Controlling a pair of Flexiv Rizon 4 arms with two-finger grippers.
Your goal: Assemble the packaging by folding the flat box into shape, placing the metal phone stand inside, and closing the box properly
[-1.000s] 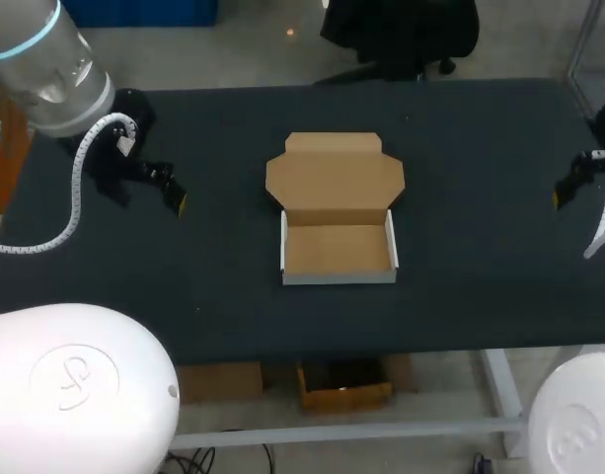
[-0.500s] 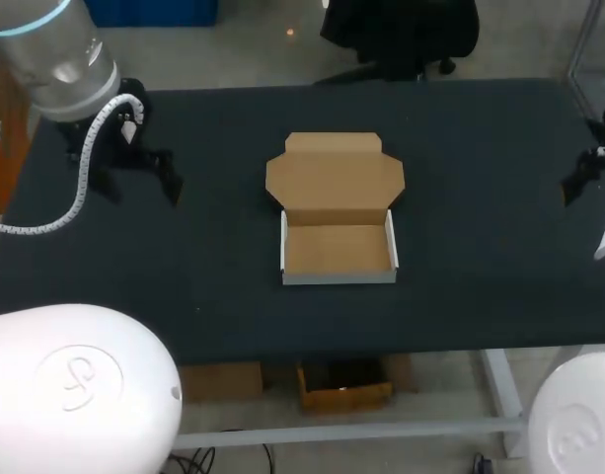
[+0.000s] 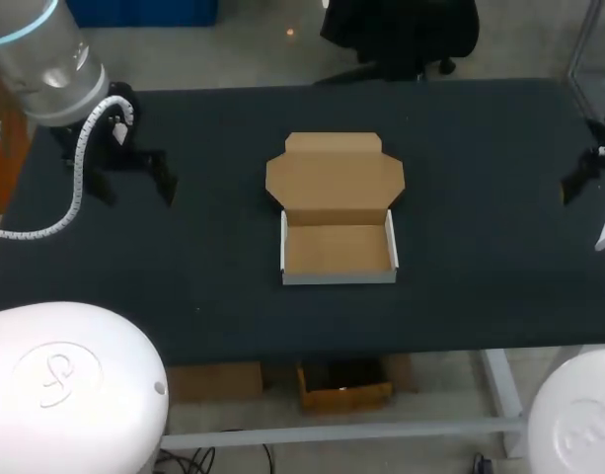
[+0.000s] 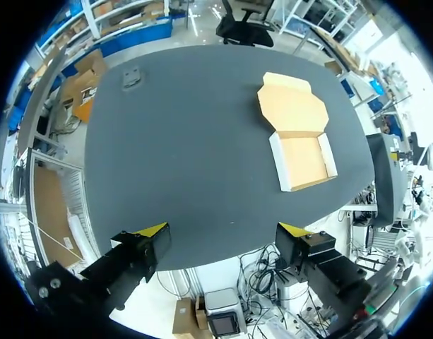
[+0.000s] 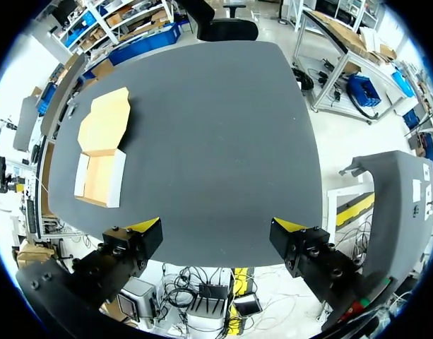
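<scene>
The box (image 3: 339, 247) is sitting folded at the middle of the head view's frame, its lid (image 3: 335, 173) lying open and flat toward the upper edge. The metal phone stand is lying outside the box at the table's far left corner, so the likeliest slip is closing an empty box. The left gripper (image 3: 134, 183) is hanging at the upper left and the right gripper (image 3: 578, 178) at the right edge, both with fingers spread wide, holding nothing, well apart from the box. Nothing is bracing the light cardboard on the table (image 3: 480, 148), so a one-sided push on the lid is risking sliding it or leaving its side tabs outside the walls
</scene>
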